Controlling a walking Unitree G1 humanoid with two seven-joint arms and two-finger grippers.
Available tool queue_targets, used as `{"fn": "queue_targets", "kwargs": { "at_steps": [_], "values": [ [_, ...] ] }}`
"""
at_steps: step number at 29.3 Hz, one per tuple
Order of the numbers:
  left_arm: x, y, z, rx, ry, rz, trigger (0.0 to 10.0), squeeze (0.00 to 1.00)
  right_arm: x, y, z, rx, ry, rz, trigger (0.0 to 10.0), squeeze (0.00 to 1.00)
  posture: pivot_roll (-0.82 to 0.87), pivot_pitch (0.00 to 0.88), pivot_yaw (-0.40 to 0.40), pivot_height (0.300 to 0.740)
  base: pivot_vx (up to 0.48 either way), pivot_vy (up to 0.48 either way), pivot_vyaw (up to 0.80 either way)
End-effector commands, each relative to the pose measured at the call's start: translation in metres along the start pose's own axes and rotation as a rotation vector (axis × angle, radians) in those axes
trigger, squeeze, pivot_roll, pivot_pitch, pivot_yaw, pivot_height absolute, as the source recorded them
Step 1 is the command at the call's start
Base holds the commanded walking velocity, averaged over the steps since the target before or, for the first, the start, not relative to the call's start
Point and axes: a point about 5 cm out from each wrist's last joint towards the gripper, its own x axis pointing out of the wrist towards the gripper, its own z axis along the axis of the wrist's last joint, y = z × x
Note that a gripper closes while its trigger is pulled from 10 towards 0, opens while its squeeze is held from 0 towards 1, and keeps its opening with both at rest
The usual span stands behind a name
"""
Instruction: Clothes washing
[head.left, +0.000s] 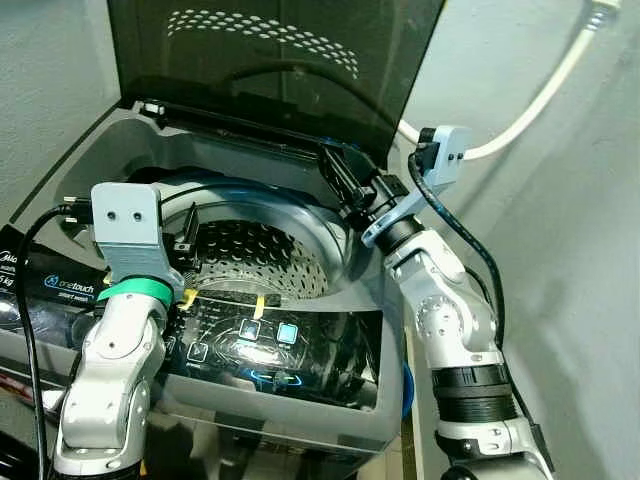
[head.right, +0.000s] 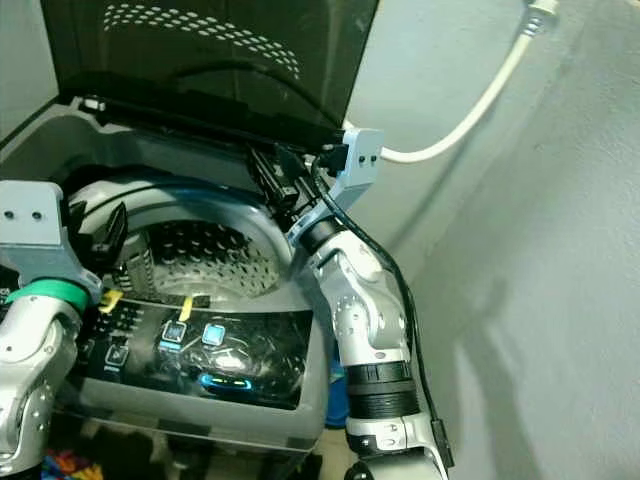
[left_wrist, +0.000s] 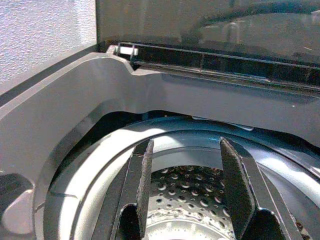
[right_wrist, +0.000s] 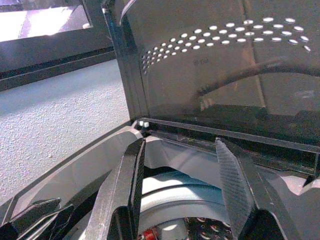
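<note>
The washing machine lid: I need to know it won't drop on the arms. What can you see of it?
The lid is a dark, smoky translucent panel, raised near upright behind the drum and hinged along the grey top's rear edge. A band of white dots crosses its upper part. Nothing touches it; the right gripper is open just before its lower edge.
</note>
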Motion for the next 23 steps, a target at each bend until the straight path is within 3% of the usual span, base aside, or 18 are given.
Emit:
{"fn": "queue_targets", "kwargs": {
  "at_steps": [1,11,13,16,19,23],
  "values": [
    [-0.002,-0.001,-0.013,-0.011,0.074,0.002,10.0,0.0,-0.001,-0.005,0.0,0.002,0.008,-0.016,10.0,0.0,0.17,0.0,-0.109,0.74,0.0,0.0,0.0],
    [-0.001,-0.001,-0.018,-0.006,0.095,0.01,10.0,0.0,-0.004,-0.013,-0.002,-0.012,0.02,-0.09,10.0,0.0,0.17,0.0,-0.108,0.74,0.0,0.0,0.0],
    [-0.001,-0.002,-0.018,-0.006,0.096,0.009,10.0,0.0,-0.006,-0.021,-0.002,-0.047,0.025,-0.161,10.0,0.0,0.17,0.0,-0.108,0.74,0.0,0.0,0.0],
    [-0.001,-0.002,-0.018,-0.003,0.093,0.002,10.0,0.0,-0.017,-0.043,0.001,-0.174,0.011,-0.321,10.0,0.0,0.17,0.0,-0.095,0.74,0.0,0.0,0.0],
    [-0.001,-0.001,-0.019,0.0,0.093,0.0,10.0,0.0,-0.022,-0.046,0.003,-0.236,0.005,-0.333,10.0,0.0,0.17,0.0,-0.09,0.74,0.0,0.0,0.0],
    [-0.001,0.0,-0.019,-0.002,0.093,-0.001,10.0,0.0,-0.025,-0.048,0.002,-0.239,0.009,-0.334,10.0,0.0,0.17,0.0,-0.081,0.74,0.0,0.0,0.0]
  ]
}}
